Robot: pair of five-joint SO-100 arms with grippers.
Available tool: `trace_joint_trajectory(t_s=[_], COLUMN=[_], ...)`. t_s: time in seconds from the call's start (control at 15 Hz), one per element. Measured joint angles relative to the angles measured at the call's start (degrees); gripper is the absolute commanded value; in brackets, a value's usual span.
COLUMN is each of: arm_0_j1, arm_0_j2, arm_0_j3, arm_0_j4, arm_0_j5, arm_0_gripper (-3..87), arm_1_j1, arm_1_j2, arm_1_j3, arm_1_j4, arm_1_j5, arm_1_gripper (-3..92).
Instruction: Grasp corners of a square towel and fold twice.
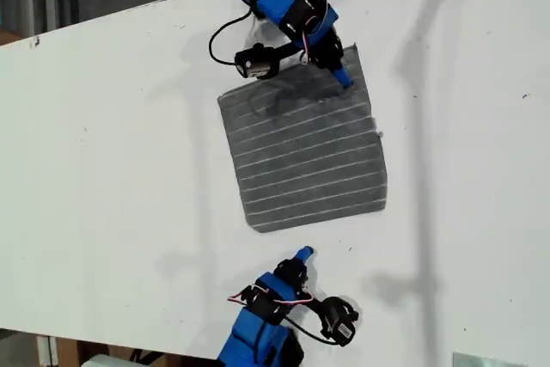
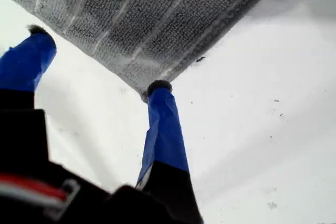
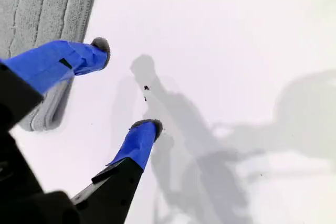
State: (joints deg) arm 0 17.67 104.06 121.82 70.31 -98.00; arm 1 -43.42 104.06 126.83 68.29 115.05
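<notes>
On the white surface the towel is lying flat. My first gripper, jaws apart, is touching its 1 o'clock corner in the exterior view. My second gripper (also spread) is hovering just off the 6 o'clock edge.

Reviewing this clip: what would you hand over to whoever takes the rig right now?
My first hand: open, one fingertip at a towel corner, the exterior view's upper right one; nothing gripped.
My second hand: open, over bare table just off the towel's near edge, holding nothing.
Towel: spread flat, no fold visible.
Done: approach only.
Left: grasp corners, then both folds.
</notes>
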Motion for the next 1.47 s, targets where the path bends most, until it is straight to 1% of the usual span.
trace_joint_trajectory(t_s=[0.13,0.33,0.53,0.6,0.67,0.73,0.8,1.07,1.2,1.33,1.47], arm_0_j1=[0.09,0.88,0.62,0.70,0.88,0.97,0.97,0.97,0.97,0.97,1.23], arm_0_j2=[0.00,-0.35,-0.35,-0.44,-0.53,-0.62,-0.70,-0.88,-1.49,-1.49,-2.11], arm_0_j3=[0.00,0.00,0.00,0.00,0.00,0.00,0.00,0.00,0.00,0.00,-0.44], arm_0_j4=[-0.88,-1.32,-1.32,-1.32,-1.49,-2.02,-2.20,-2.37,-3.08,-4.31,-5.71], arm_0_j5=[-0.09,-0.18,-0.18,-0.18,-0.18,-0.09,-0.09,-0.53,-0.70,-0.53,-0.26], arm_0_gripper=[26.7,26.7,26.7,26.7,26.7,26.7,27.0,27.6,27.7,27.7,27.6], arm_1_j1=[-1.41,-4.75,-7.21,-8.44,-9.05,-9.14,-9.14,-9.23,-9.23,-8.35,-5.98], arm_1_j2=[-0.26,-0.18,0.35,0.88,1.05,0.97,0.97,-3.25,-5.63,-6.33,-8.26], arm_1_j3=[3.16,11.25,12.92,13.89,14.15,14.15,14.15,13.80,11.95,10.90,7.82], arm_1_j4=[-3.96,-12.22,-14.68,-16.00,-17.31,-18.37,-19.34,-24.87,-26.19,-25.93,-22.85], arm_1_j5=[2.11,6.59,9.58,11.25,12.30,12.74,12.74,12.83,12.30,10.72,5.98], arm_1_gripper=[37.2,37.0,36.7,33.9,22.7,13.9,7.8,0.8,-0.1,-0.1,-0.1])
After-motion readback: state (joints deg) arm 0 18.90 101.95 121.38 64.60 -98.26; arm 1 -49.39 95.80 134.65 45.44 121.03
